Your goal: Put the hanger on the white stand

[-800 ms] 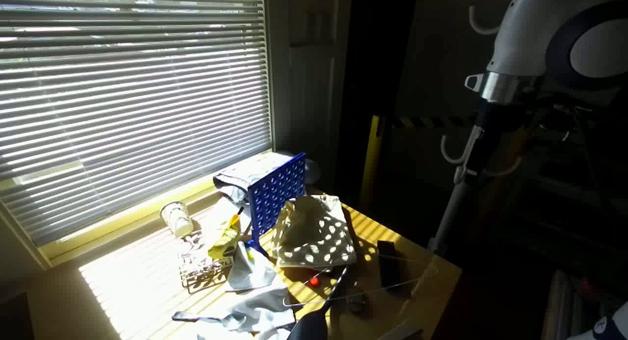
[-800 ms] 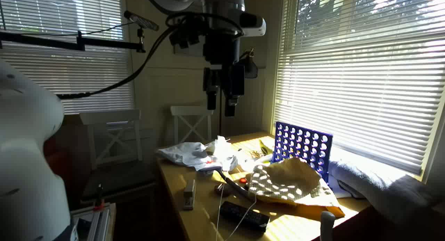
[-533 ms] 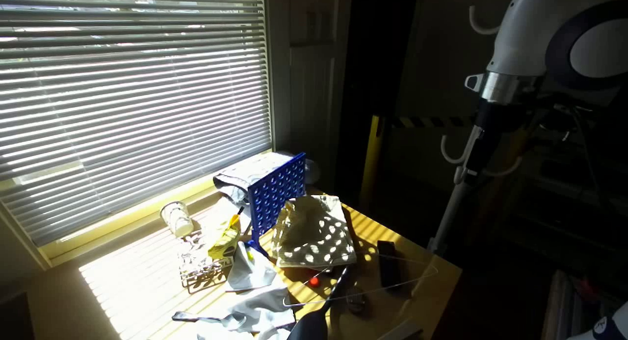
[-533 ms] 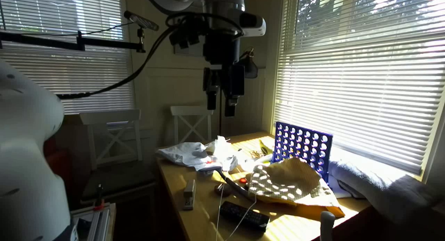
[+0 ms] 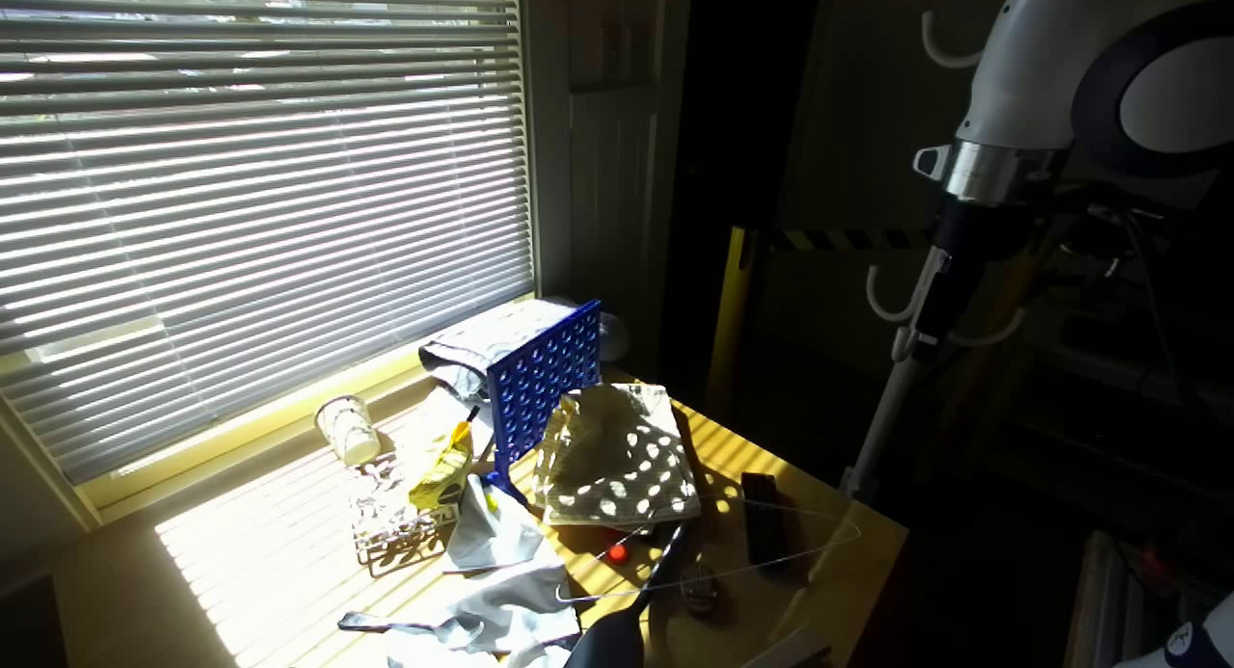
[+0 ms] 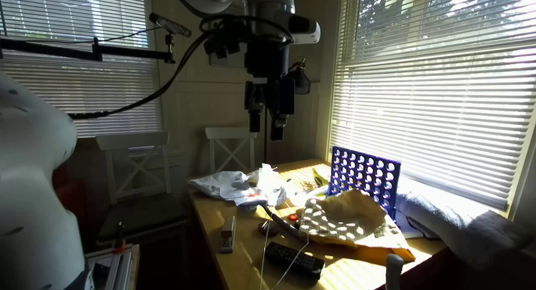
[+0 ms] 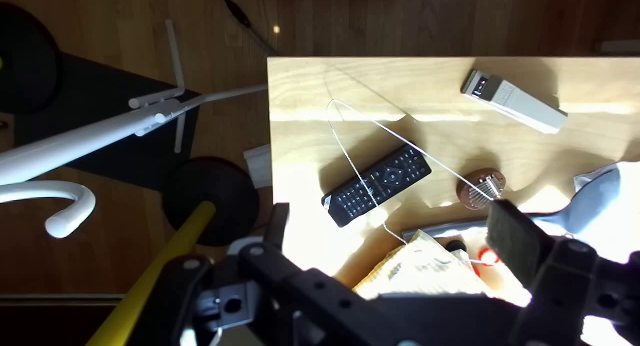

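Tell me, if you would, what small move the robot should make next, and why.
Probably lower the pincer a little toward the hanger: the jaws stand apart with nothing gripped, high above the table, while the hanger lies below, crossing over the remote, not yet on the white stand.

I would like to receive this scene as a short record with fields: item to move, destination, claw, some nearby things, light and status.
Item to move: wire hanger, over the table, its wire crossing above the remote control and thumb piano
Destination: white stand with curved hooks, beside the table
Gripping part: claw, open, raised above table level, holding nothing
Nearby: stapler, blue holed board
Light: strong sun through blinds
Status: wire hanger not yet on white stand
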### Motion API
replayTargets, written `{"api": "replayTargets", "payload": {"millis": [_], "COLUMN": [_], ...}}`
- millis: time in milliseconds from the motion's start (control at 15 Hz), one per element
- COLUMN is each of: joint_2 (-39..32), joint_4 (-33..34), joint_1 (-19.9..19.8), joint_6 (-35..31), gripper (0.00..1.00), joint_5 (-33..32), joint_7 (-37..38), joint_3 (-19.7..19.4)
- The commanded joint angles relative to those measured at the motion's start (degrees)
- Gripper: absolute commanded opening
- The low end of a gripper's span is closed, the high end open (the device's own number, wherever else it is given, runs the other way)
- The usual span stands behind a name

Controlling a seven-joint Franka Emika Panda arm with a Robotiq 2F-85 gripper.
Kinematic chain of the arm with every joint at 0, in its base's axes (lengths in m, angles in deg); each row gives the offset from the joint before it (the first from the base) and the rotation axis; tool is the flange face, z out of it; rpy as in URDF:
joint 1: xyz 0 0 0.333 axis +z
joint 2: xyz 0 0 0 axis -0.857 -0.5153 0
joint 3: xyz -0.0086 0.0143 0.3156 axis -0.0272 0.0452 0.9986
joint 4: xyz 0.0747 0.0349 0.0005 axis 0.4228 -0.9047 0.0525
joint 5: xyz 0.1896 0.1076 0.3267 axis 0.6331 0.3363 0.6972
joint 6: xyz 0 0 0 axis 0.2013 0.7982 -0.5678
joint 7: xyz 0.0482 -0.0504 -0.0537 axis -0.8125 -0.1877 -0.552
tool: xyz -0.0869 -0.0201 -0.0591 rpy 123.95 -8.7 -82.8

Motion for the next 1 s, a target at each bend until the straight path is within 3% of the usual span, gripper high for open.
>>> {"api": "replayTargets", "payload": {"millis": [0, 333, 933], "joint_2": [0.0, -1.5, -12.1], "joint_4": [0.1, -0.4, -3.1], "joint_1": [0.1, 0.2, 5.4], "joint_6": [0.1, -2.1, -21.8], "gripper": [1.00, 1.00, 1.00], "joint_5": [0.0, 1.0, 6.6], "joint_7": [0.1, 1.3, -0.7], "joint_3": [-0.1, 0.2, 1.4]}}
